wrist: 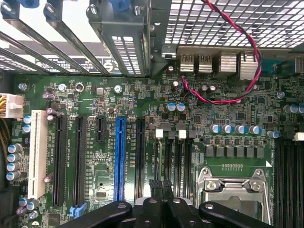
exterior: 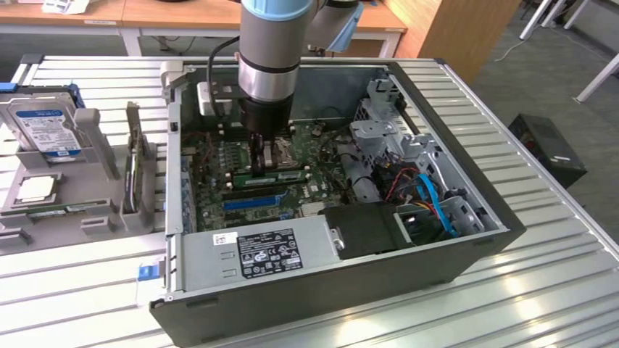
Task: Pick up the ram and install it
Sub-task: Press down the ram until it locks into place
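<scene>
My gripper (exterior: 257, 170) reaches down into the open computer case (exterior: 464, 188), over the green motherboard (exterior: 217, 163). Its black fingertips (wrist: 155, 184) are pressed together, so my gripper (wrist: 161, 183) is shut, right above the black memory slots (wrist: 175, 156) with white end clips. A pale green strip that looks like the ram (exterior: 275, 177) lies along those slots just under the fingertips, parallel to the blue expansion slot (exterior: 254, 202). I cannot tell whether the fingertips touch it. In the wrist view I cannot tell its thin edge apart from the slot.
A silver CPU socket (wrist: 232, 190) sits beside the memory slots, and a red-black wire (wrist: 237, 71) crosses the board. The power supply (exterior: 261, 250), drive cage (exterior: 387, 138) and blue cables (exterior: 435, 199) crowd the case. A grey rack (exterior: 97, 145) outside holds a hard drive (exterior: 43, 123).
</scene>
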You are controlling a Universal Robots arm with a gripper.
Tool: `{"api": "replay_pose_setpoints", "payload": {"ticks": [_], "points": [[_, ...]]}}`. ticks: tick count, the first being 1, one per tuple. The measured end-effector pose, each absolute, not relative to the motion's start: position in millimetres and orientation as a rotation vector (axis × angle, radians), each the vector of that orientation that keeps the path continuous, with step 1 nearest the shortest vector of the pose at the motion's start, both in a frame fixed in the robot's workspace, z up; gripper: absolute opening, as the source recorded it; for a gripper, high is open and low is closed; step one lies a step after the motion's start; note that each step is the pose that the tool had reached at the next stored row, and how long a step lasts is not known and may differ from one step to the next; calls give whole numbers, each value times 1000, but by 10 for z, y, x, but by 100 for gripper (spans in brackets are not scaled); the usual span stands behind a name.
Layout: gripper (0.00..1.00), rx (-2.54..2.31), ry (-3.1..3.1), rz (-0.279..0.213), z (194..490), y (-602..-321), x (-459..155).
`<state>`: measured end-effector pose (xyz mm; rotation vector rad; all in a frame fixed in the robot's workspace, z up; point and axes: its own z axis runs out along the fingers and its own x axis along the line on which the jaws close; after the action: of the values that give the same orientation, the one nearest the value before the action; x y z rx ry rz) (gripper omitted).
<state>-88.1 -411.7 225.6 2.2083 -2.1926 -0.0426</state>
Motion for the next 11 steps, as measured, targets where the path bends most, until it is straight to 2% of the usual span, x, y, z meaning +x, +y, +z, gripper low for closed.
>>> {"api": "replay_pose_setpoints", "payload": {"ticks": [11], "points": [[10,2208,-2193,-43,2245,-4120,-881]]}}
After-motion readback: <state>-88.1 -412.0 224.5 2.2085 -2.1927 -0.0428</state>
